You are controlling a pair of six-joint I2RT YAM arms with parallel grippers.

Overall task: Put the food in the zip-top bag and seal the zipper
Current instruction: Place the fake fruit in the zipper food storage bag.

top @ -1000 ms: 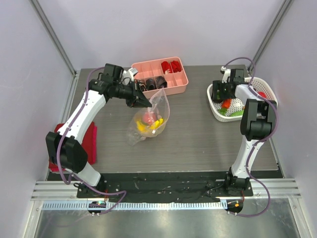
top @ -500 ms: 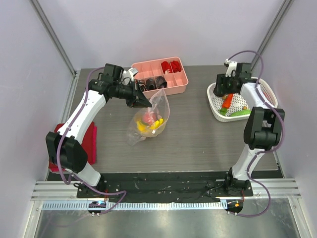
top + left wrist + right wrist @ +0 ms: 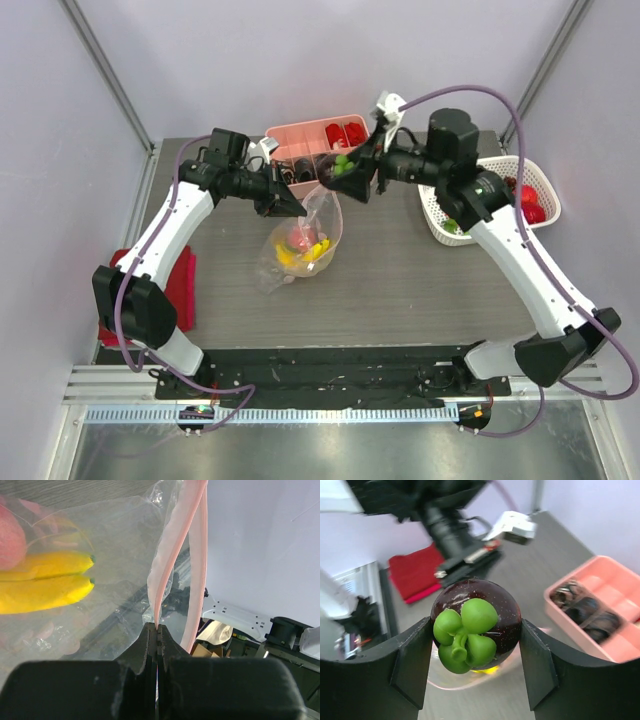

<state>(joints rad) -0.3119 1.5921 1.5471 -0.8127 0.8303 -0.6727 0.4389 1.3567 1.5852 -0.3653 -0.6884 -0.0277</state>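
Observation:
The clear zip-top bag (image 3: 300, 240) stands on the table centre-left with yellow (image 3: 45, 585) and peach food inside. My left gripper (image 3: 295, 208) is shut on the bag's pink zipper strip (image 3: 167, 555) and holds the mouth up; in the left wrist view the jaws (image 3: 158, 630) pinch one strip. My right gripper (image 3: 345, 170) is shut on a dark round toy fruit with a green top (image 3: 476, 625), held just above the bag's mouth (image 3: 485, 677). The fruit shows green in the top view (image 3: 343, 163).
A pink compartment tray (image 3: 325, 152) with red and black items sits at the back. A white mesh basket (image 3: 515, 200) with red and green pieces stands at the right. A red cloth (image 3: 180, 290) lies at the left edge.
My right arm has swung from the white basket leftward to the bag's mouth, carrying the dark fruit. My left arm and the bag have not moved.

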